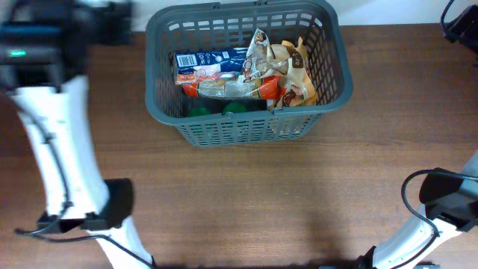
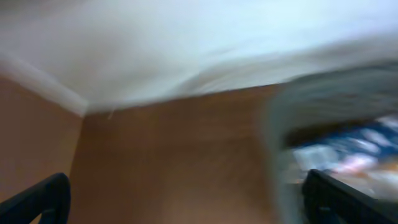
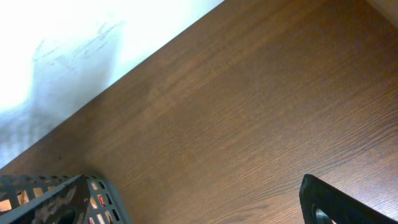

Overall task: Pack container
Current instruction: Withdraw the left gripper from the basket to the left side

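The left pincer [image 2: 185, 190] is hanging with its fingers wide apart and nothing between them; that view is blurring. The right pincer [image 1: 460, 22] is open, with its fingers wide apart. One container [image 1: 246, 133] is sitting upright at the far middle of the surface [image 1: 246, 209], with its long axis running left to right. It is holding one blue-white packet [image 1: 203, 64], one tan bag [image 1: 297, 73] and two green items [image 1: 198, 111].

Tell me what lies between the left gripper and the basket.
Nothing: in the left wrist view only bare table separates the left gripper from the container; the overhead view agrees.
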Available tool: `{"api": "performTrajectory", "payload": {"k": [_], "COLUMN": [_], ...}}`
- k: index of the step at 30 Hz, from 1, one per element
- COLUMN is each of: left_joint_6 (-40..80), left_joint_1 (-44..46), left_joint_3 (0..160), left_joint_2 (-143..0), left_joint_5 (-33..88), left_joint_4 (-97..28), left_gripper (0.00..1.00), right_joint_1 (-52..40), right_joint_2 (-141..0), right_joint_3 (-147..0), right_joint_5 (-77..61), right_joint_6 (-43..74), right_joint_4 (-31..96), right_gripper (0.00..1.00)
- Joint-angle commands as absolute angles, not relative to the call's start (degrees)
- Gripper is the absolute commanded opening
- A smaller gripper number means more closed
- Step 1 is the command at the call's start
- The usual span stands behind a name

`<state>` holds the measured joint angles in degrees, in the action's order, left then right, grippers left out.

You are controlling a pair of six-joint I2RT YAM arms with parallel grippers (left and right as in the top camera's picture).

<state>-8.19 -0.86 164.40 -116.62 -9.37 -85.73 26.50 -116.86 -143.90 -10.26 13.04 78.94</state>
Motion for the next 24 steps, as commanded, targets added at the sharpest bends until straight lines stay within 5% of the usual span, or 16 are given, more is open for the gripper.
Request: {"api": "performTrajectory", "payload": {"k": [1, 10, 24], "left_joint_6": [1.4, 1.3, 1.3], "left_joint_1": [-9.9, -22.4, -24.1], "left_joint_3": [161.6, 149.1, 144.4], "left_joint_2": [-118.3, -118.3, -118.3], "left_joint_5": [-2.2, -1.2, -1.2], "left_joint_4": [-86.7, -87.2, -87.3], "left_gripper": [0.99, 0.99, 0.99], "right_joint_1": [26.7, 26.7, 24.2], "right_joint_2": [-117.1, -117.1, -114.6], "right_joint_3": [-143.8, -143.8, -143.8], "right_joint_5": [-10.8, -10.8, -10.7], "right_joint_6": [12.9, 12.9, 13.0], "right_joint_4": [78.9, 78.9, 78.9], "right_gripper": [0.99, 0.99, 0.99]}}
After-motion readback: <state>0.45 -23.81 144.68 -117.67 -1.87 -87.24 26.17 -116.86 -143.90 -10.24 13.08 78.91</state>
